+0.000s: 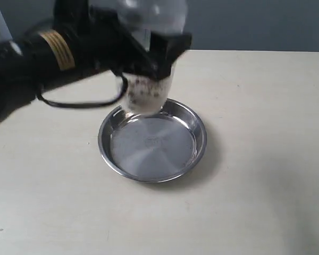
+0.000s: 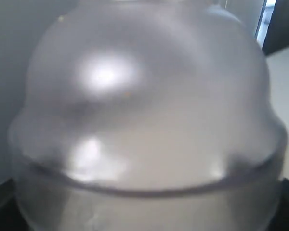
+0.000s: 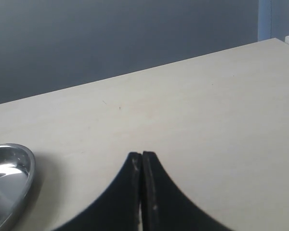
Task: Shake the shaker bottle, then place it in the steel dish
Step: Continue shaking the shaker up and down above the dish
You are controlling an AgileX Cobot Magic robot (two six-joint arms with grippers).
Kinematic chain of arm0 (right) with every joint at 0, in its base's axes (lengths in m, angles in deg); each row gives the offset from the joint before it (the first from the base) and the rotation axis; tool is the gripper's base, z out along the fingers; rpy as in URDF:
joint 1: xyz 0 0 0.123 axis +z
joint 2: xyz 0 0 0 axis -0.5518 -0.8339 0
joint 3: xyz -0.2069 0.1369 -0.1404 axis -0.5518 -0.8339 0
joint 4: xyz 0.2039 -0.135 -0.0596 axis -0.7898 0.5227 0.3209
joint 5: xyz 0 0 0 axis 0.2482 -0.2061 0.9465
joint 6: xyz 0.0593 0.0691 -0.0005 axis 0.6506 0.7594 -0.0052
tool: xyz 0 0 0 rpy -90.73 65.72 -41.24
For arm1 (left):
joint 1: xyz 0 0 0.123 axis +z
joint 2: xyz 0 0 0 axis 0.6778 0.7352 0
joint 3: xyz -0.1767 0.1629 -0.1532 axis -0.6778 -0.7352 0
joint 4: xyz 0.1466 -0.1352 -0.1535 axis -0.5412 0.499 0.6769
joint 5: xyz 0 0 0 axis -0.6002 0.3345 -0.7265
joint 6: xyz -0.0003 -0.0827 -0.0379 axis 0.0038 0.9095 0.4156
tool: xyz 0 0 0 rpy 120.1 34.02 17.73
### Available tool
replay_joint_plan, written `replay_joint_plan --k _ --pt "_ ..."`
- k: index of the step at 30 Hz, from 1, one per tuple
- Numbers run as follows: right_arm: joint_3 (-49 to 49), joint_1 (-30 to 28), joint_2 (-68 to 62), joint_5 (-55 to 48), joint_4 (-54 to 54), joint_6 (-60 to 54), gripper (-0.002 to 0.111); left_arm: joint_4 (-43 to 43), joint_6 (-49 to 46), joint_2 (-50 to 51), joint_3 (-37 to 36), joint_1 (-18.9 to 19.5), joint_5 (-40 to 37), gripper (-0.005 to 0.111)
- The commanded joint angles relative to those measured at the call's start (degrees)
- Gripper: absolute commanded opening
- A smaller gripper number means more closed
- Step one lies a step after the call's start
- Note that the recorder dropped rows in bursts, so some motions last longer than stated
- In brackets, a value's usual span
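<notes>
The frosted shaker bottle [image 1: 148, 93] hangs upright in the air over the far rim of the steel dish [image 1: 191, 125], brown and white grains showing in its lower part. My left gripper [image 1: 149, 56] is shut on the bottle's middle, and its black arm comes in from the left. In the left wrist view the bottle's domed shoulder [image 2: 144, 96] fills the picture between the fingers. The round shiny dish lies on the table with its flat bottom bare. My right gripper [image 3: 142, 155] hovers over the table with both fingers pressed together, and the dish rim [image 3: 26, 168] sits off to one side.
A pale wooden table [image 1: 266, 159] carries the dish. A black cable [image 1: 80, 102] loops down from the left arm close to the dish's far left rim. A grey wall stands behind the table's far edge.
</notes>
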Motion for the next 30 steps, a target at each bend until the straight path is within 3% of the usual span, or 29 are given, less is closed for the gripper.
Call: replay_joint_plan --k 1,3,4,6,8,10,12,14,17,19,21,24,27,29,30 --pt "-0.12 0.23 0.28 0.43 0.16 -0.23 -0.001 4.49 1.44 6.75 -5.63 -1.23 -0.59 0.0" --pt "-0.12 0.23 0.28 0.43 0.16 -0.23 -0.001 -1.45 1.05 0.2 -2.69 -2.18 10.34 0.0" --pt "-0.12 0.23 0.28 0.43 0.16 -0.23 -0.001 -0.94 0.65 -2.88 -0.27 -2.07 7.83 0.0" --pt "-0.12 0.23 0.28 0.31 0.16 -0.23 -0.001 1.32 0.65 1.39 -2.93 -2.07 -3.74 0.0" --pt "-0.12 0.23 0.28 0.31 0.16 -0.23 -0.001 1.72 0.65 4.01 -3.87 -2.28 -1.12 0.0" --pt "-0.12 0.23 0.28 0.31 0.16 -0.23 -0.001 -2.92 -0.12 -3.39 0.92 -2.58 4.74 0.0" --pt "-0.12 0.23 0.28 0.31 0.16 -0.23 -0.001 -0.95 -1.43 -3.99 1.17 -2.58 -1.04 0.0" --pt "-0.12 0.23 0.28 0.31 0.16 -0.23 -0.001 1.07 -1.43 0.94 -3.35 -2.58 -5.23 0.0" --pt "-0.12 0.23 0.28 0.31 0.16 -0.23 -0.001 6.54 0.14 6.31 -7.74 -3.09 3.71 0.0" --pt "-0.12 0.23 0.28 0.31 0.16 -0.23 -0.001 1.57 -0.19 1.45 -5.6 -3.38 12.07 0.0" --pt "-0.12 0.23 0.28 0.31 0.16 -0.23 -0.001 1.96 -3.56 -2.31 -2.63 -3.11 7.81 0.0" --pt "-0.12 0.23 0.28 0.31 0.16 -0.23 -0.001 5.3 -3.91 3.8 -6.71 -2.69 -0.93 0.0" --pt "-0.12 0.23 0.28 0.31 0.16 -0.23 -0.001 7.22 -3.62 5.91 -7.9 -2.83 6.51 0.0" --pt "-0.12 0.23 0.28 0.31 0.16 -0.23 -0.001 3.82 -3.62 0.51 -4.92 -2.92 13.59 0.0" --pt "-0.12 0.23 0.28 0.31 0.16 -0.23 -0.001 3.15 -4.81 -2.21 -3.38 -2.76 13.17 0.0"
